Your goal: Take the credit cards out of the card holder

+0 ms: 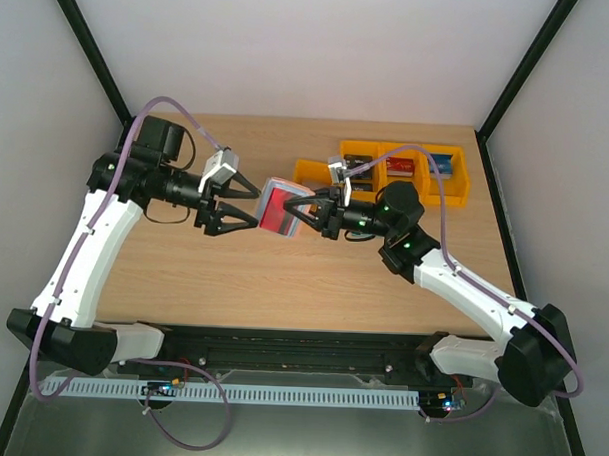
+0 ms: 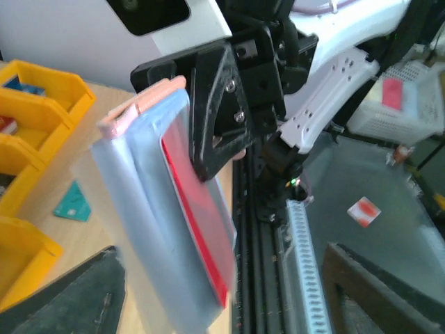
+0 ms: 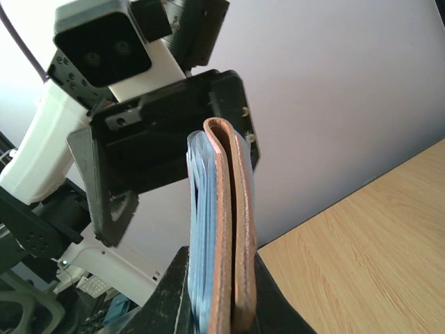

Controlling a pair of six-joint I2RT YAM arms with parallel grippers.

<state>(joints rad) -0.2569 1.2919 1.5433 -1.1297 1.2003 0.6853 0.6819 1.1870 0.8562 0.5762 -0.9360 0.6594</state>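
Extraction step: cards seated in the holder, not yet pulled.

My right gripper is clamped on the card holder and holds it in the air above the table. The red card sits inside its blue-grey clear sleeves. The left jaws stand wide, just beside the holder and gripping nothing. Next, as I judge it: slide the left fingers over the holder's free edge, close on the holder itself, and then let go with the right gripper.
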